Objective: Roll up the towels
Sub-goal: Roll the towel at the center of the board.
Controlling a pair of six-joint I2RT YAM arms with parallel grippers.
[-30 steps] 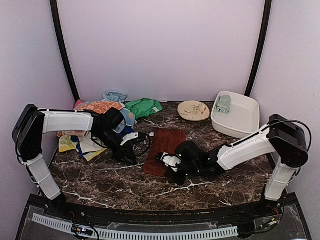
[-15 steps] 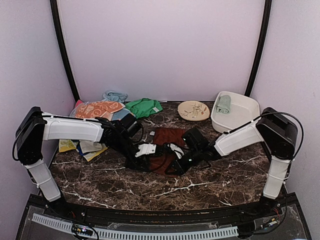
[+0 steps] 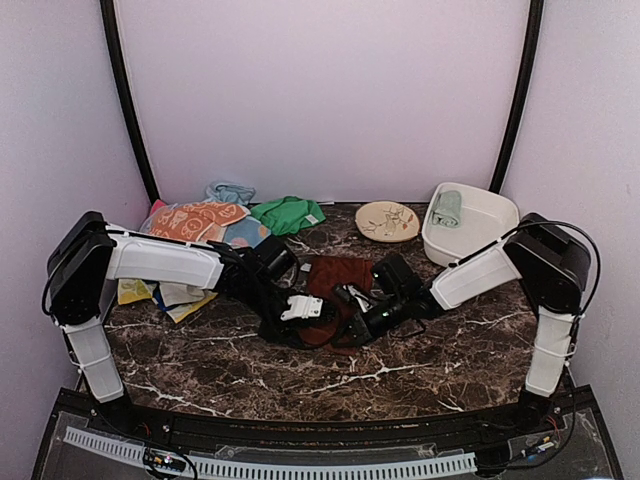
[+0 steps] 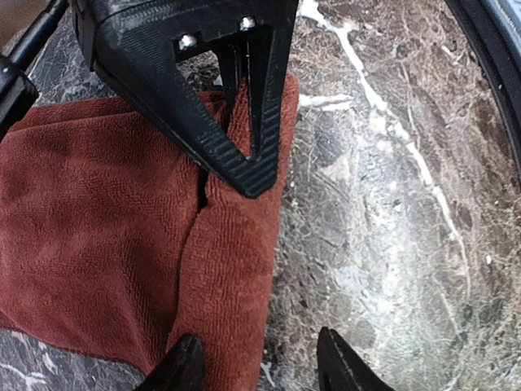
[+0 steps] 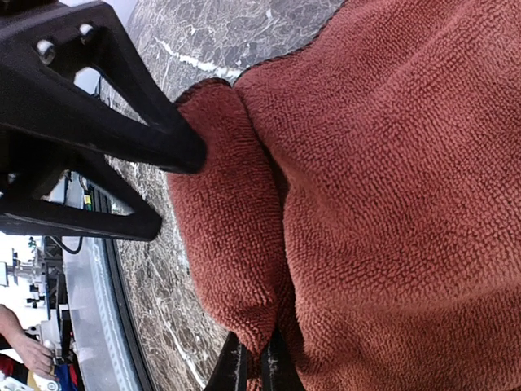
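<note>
Looking down from above, you find the maroon towel (image 3: 338, 275) near the middle of the marble surface (image 3: 200, 360), with both arms reaching in to its near edge from either side. That near edge is turned over on itself into a thick fold lying on top of the flat part of the cloth.

Your right hand (image 5: 252, 366) is clamped on this fold. Its two fingertips are pressed almost together with a pinch of maroon cloth between them, and the rest of the towel spreads away from them.

Your left hand (image 4: 260, 366) stands apart, gripping nothing. In its wrist view one finger (image 4: 183, 368) sits over the folded edge and the other over bare marble, so the towel's near edge runs between them. From the right wrist view, one left fingertip touches the end of the fold and the other hangs just beside it over the marble.

The two hands are apart along the fold, the left at its left end and the right farther to the right.

Farther back, a pale mint-green towel (image 3: 447, 208) lies in a white tub (image 3: 490, 245) at the right, well apart from both hands. A green towel (image 3: 288, 214) and a pile of coloured cloths (image 3: 195, 218) lie at the back left.
</note>
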